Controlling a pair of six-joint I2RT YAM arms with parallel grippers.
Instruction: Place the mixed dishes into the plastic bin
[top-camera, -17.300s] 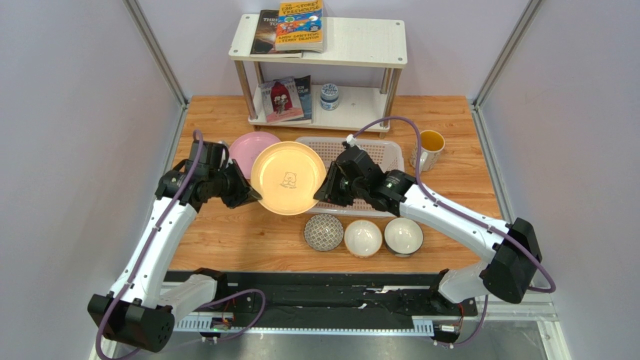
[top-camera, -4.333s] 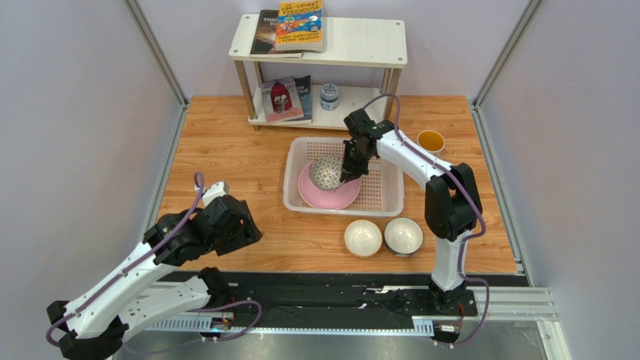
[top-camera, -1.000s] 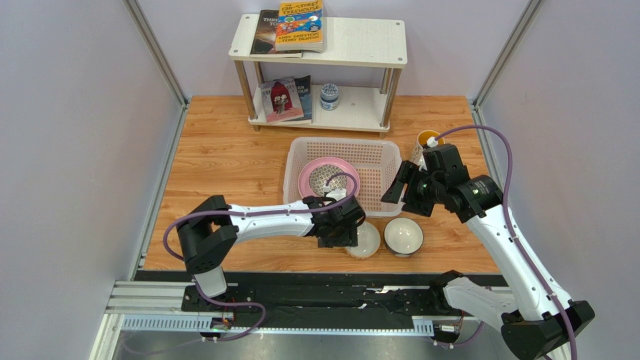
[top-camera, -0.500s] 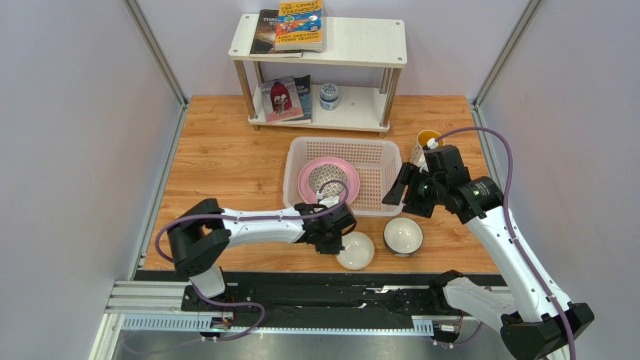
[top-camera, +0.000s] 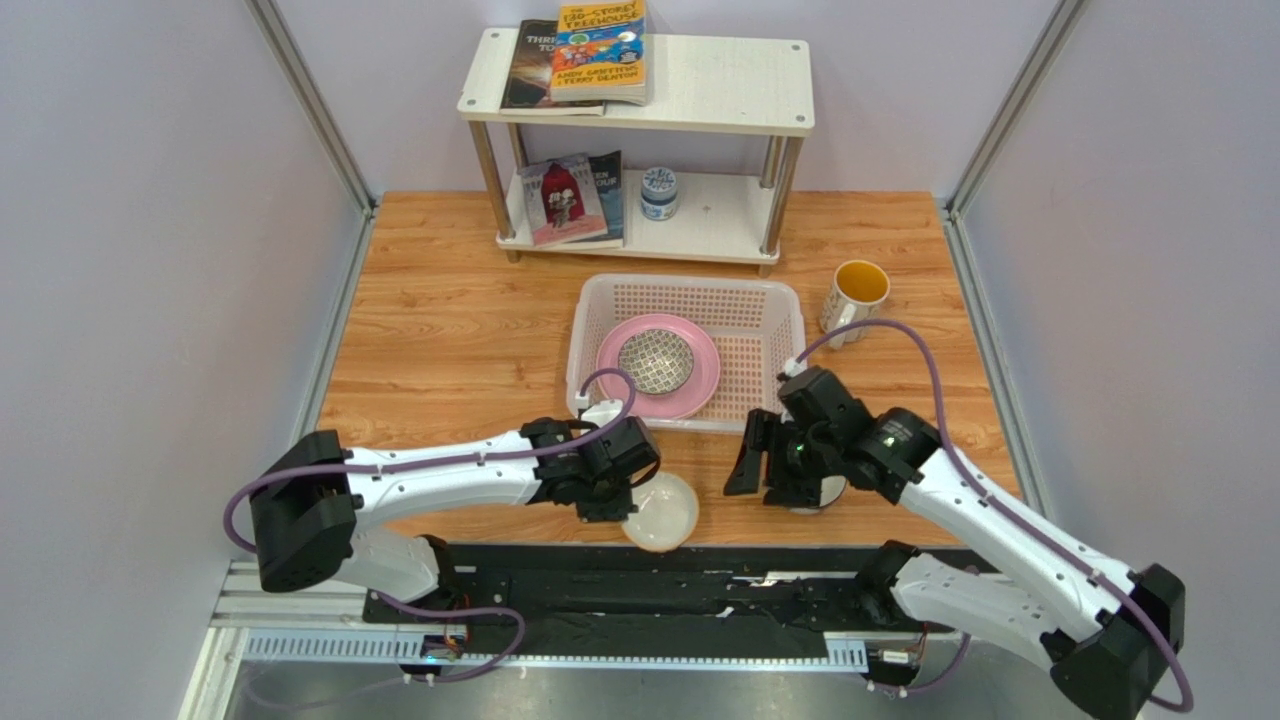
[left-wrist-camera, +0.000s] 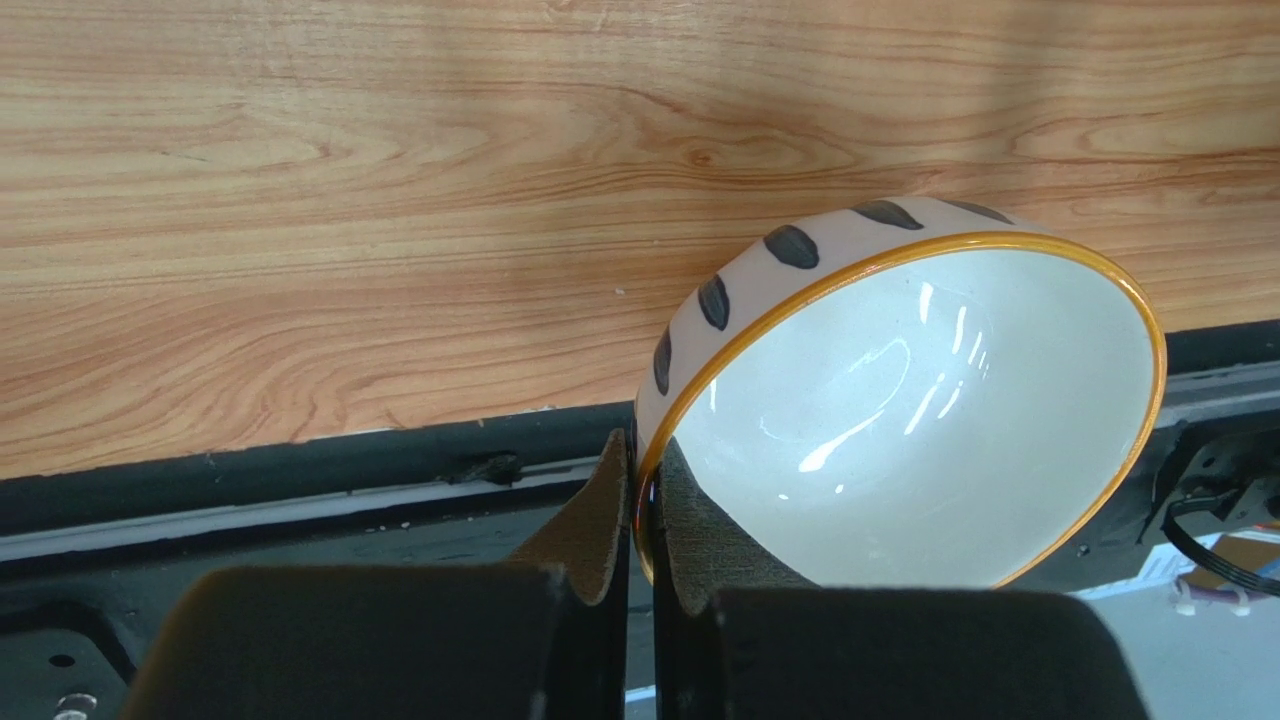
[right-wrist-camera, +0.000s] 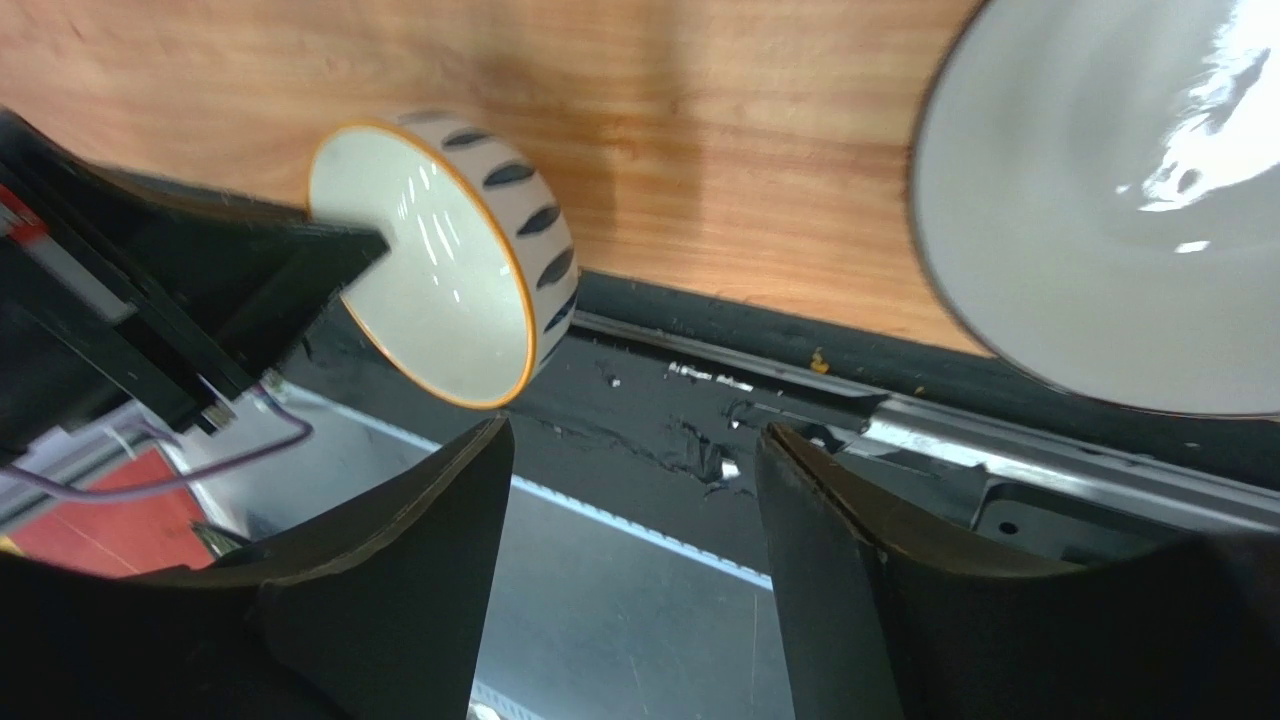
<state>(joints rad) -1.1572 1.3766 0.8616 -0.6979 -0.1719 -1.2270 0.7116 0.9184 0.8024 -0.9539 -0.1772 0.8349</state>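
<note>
My left gripper (top-camera: 631, 488) is shut on the rim of a white bowl (top-camera: 661, 513) with an orange rim and dark marks. It holds the bowl tilted over the table's near edge. In the left wrist view, the pads (left-wrist-camera: 601, 510) pinch the bowl (left-wrist-camera: 902, 405). My right gripper (top-camera: 759, 468) is open and empty above the second white bowl (top-camera: 824, 495), which the arm mostly hides. The right wrist view shows both the held bowl (right-wrist-camera: 436, 270) and the second bowl (right-wrist-camera: 1112, 195). The plastic bin (top-camera: 759, 323) holds the pink plate (top-camera: 694, 378) with the grey patterned bowl (top-camera: 657, 360) on it. The mug (top-camera: 857, 293) stands right of the bin. The pale yellow plate is hidden.
A white two-tier shelf (top-camera: 721, 83) with books and a small blue-white jar (top-camera: 657, 192) stands at the back. A black rail (top-camera: 601, 578) runs along the near table edge. Walls close in the left and right sides.
My left gripper has drawn the white bowl left and toward the near edge, tilting it. My right arm has swung from beside the bin down over the other white bowl.
</note>
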